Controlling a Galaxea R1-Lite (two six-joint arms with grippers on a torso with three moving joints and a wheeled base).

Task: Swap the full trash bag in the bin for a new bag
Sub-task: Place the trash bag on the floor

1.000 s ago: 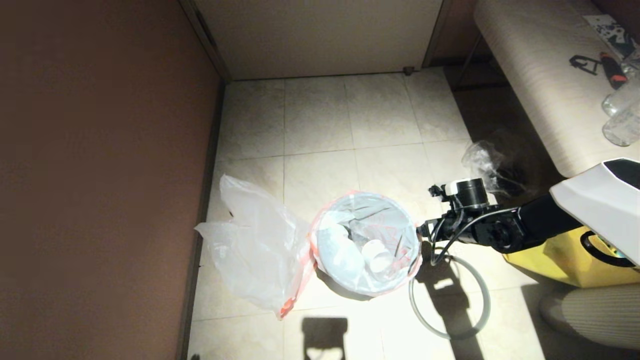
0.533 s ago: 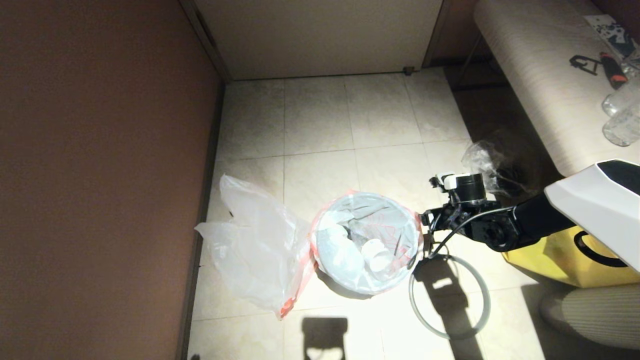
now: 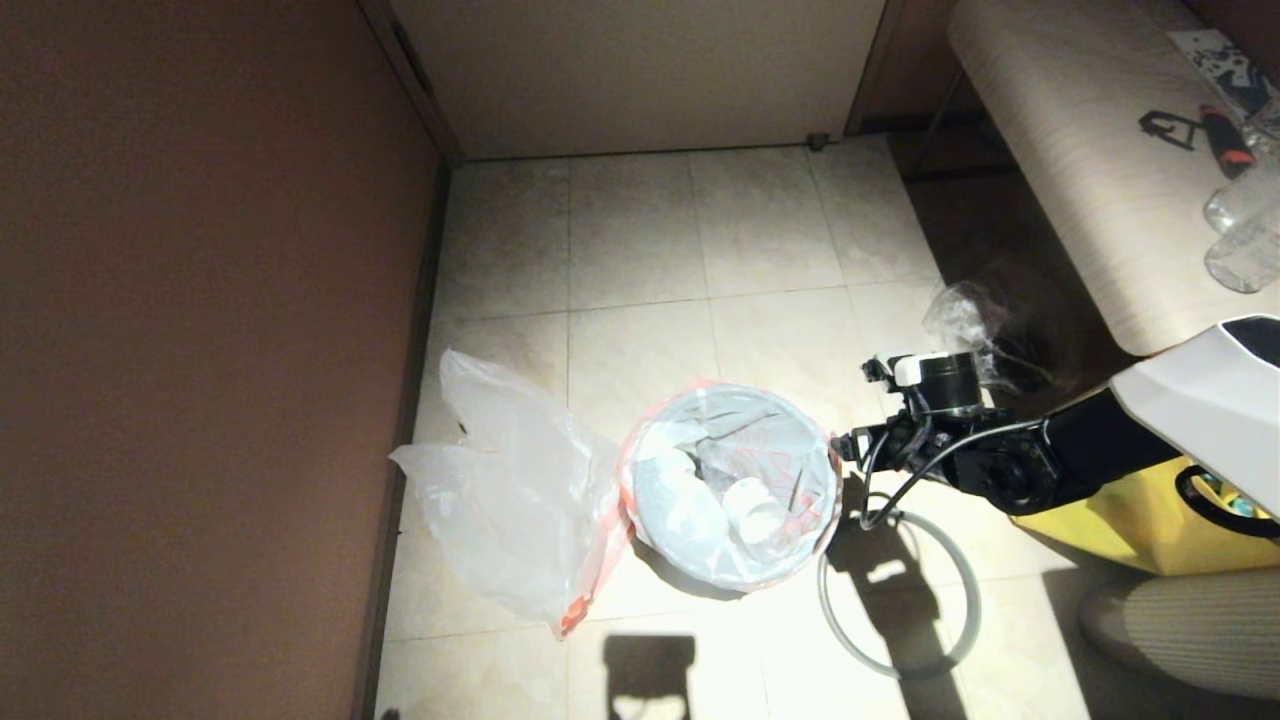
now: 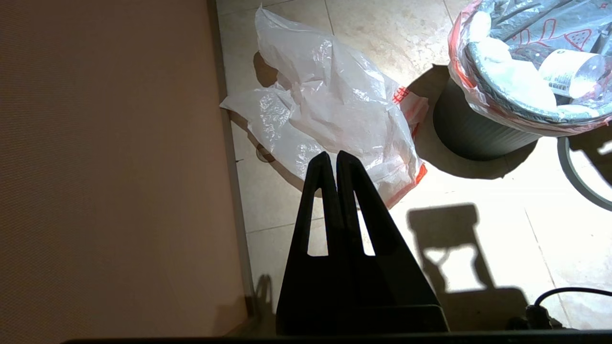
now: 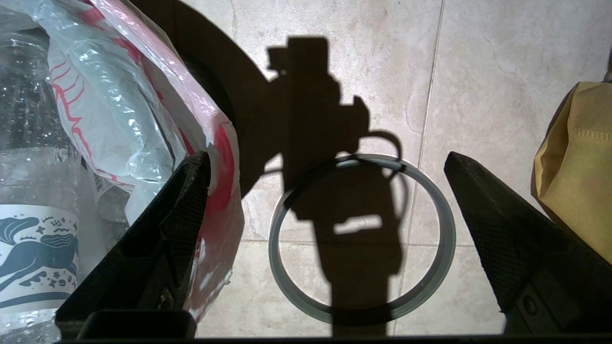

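On the left, our left gripper (image 4: 337, 160) hangs parked with its jaws pressed together, above the new bag (image 3: 510, 490), a cloudy, thin heap on the floor tiles (image 3: 640, 250) against the wall (image 3: 200, 350), just beside the bin (image 4: 478, 134). In the middle, the full trash bag (image 3: 735, 480) sits in the bin, its red-orange edge folded over the lip, bottles and crumpled white waste inside. The grey hoop (image 3: 900, 600) already lies on the floor to the right. So we judge we are at the lifting-out step: our right gripper (image 3: 845, 455) hovers at the bin's right edge, jaws spread wide, one finger (image 5: 186, 205) touching the folded-over edge. Next we need to close on that rim and pull upward.
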